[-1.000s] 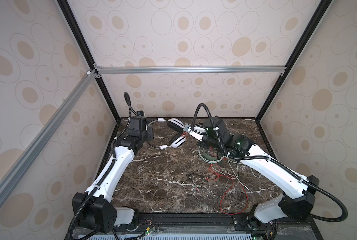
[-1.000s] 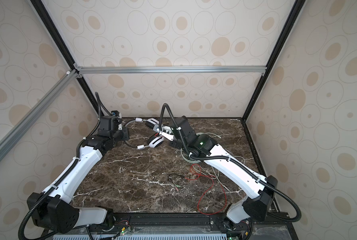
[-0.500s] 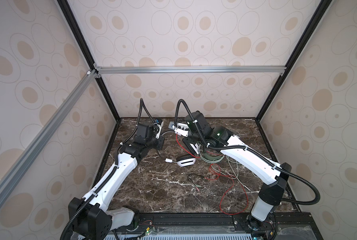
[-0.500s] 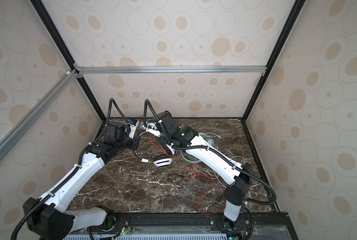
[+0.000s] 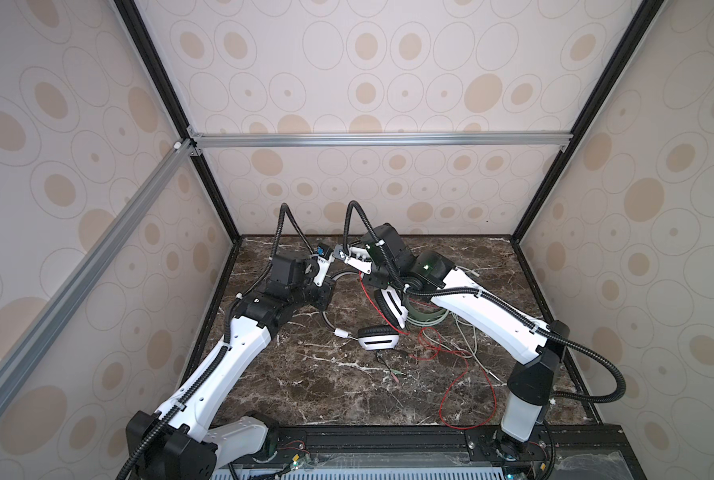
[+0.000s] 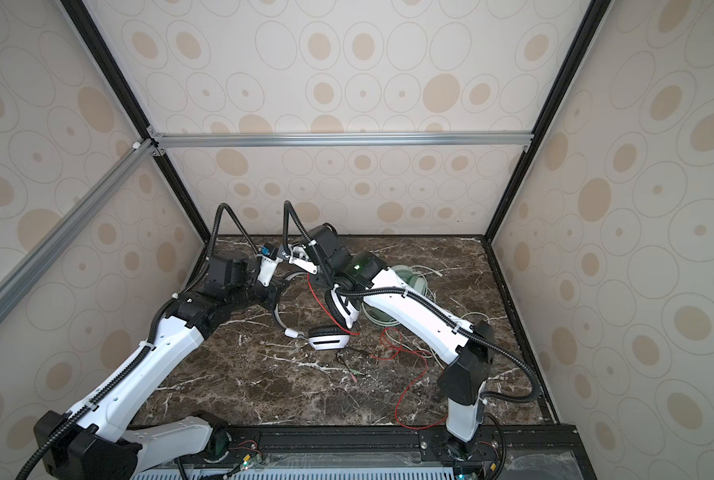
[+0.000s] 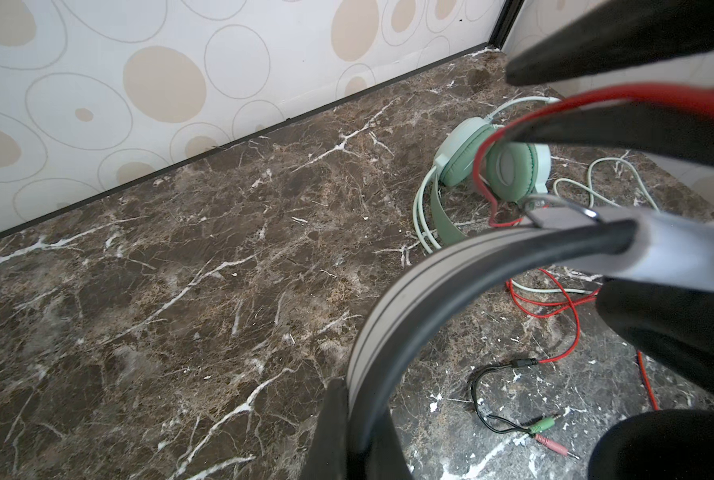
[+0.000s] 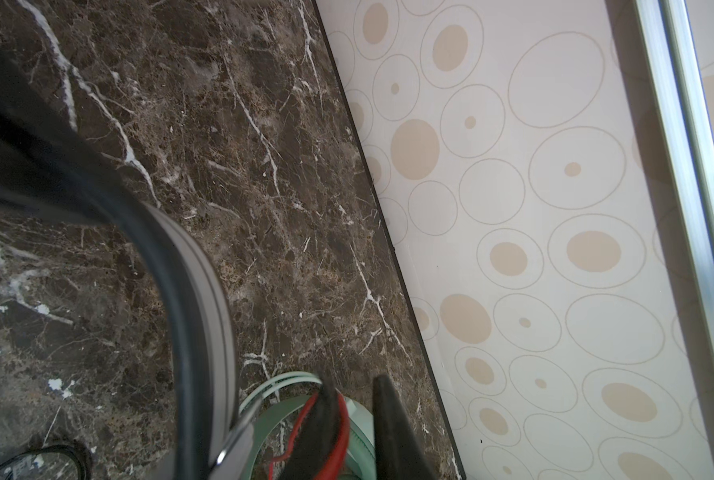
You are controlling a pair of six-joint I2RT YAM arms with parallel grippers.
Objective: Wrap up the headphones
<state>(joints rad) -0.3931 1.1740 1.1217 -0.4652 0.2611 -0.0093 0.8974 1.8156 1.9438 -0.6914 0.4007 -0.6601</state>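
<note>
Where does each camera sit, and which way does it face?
Both top views: high at the front, looking down and back over the marble table; left arm and right arm show from base to wrist.
Left wrist: low over the table, facing the mint-green headphones; the left gripper shows, shut on the band of the white headphones.
Right wrist: looks down at the table and a railed wall; the right gripper shows, jaws apart, red cable against one finger.
Shared: both wrist views catch the white band, red cable and mint-green headphones.
</note>
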